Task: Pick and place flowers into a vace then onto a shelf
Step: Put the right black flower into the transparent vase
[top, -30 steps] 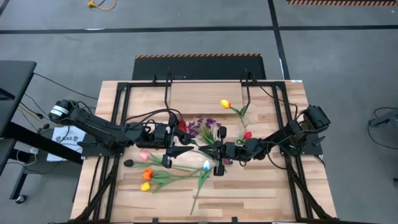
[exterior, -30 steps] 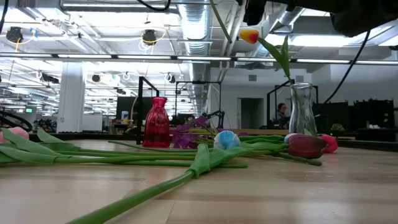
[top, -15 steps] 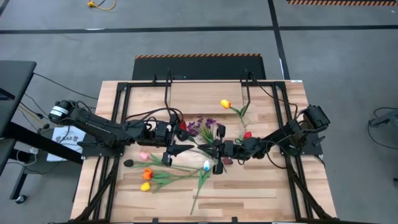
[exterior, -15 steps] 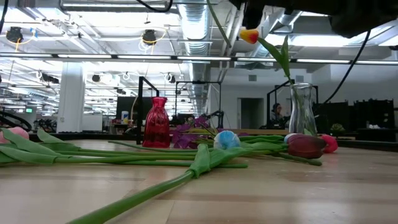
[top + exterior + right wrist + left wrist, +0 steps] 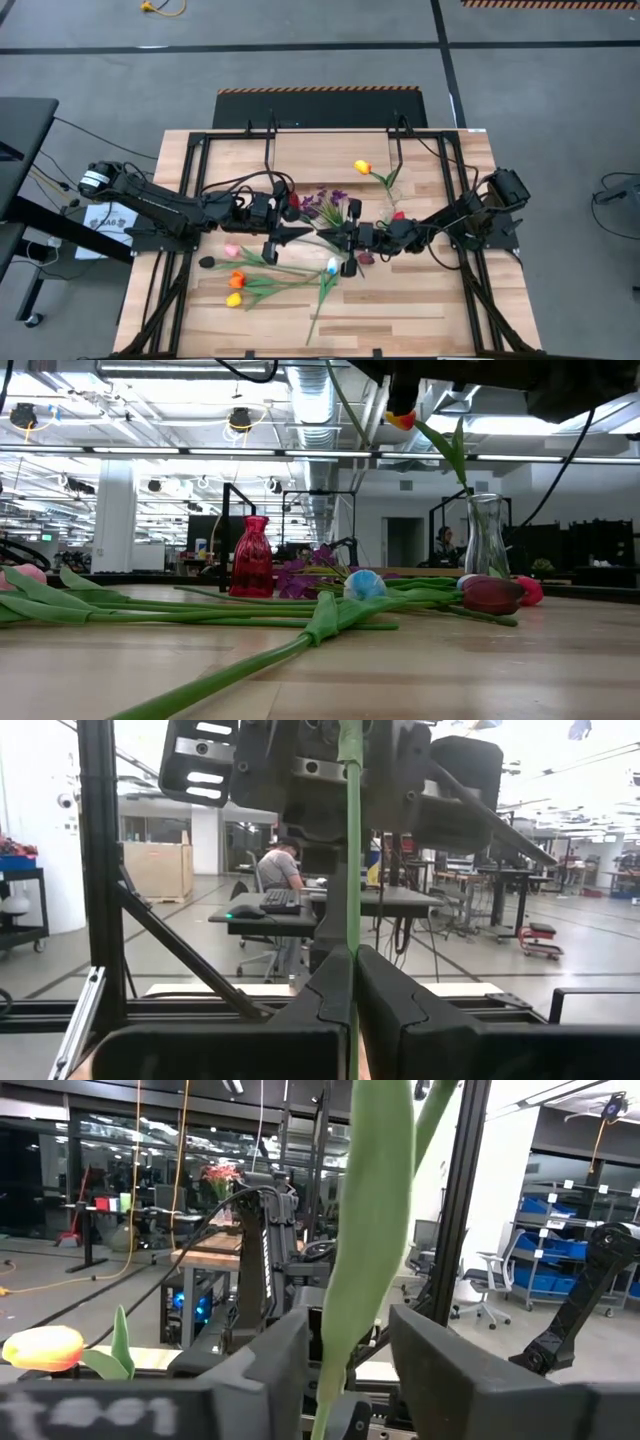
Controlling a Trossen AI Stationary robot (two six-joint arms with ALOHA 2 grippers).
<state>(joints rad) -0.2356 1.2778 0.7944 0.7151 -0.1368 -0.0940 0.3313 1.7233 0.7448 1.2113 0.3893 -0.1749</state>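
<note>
**Stem handover at the centre of the surface**

1. Note the change. The right jaws still stand close to the left jaws at the middle of the surface (image 5: 420,310). In the low view, dark arm hardware now covers the top of the yellow-red tulip (image 5: 404,419) in the clear vase (image 5: 485,535).
2. Check the right jaws. They are clamped on one upright green stem (image 5: 351,850).
3. Check the left jaws. They stand apart on either side of that same stem, not pressed on it.
4. Treat this as a regrasp between the arms. No new flower has reached a vase yet.

Loose tulips (image 5: 234,275) lie at 7 o'clock. A red vase (image 5: 252,557) stands behind them. The room is an open workshop; a person (image 5: 275,870) sits at a desk beyond.
</note>
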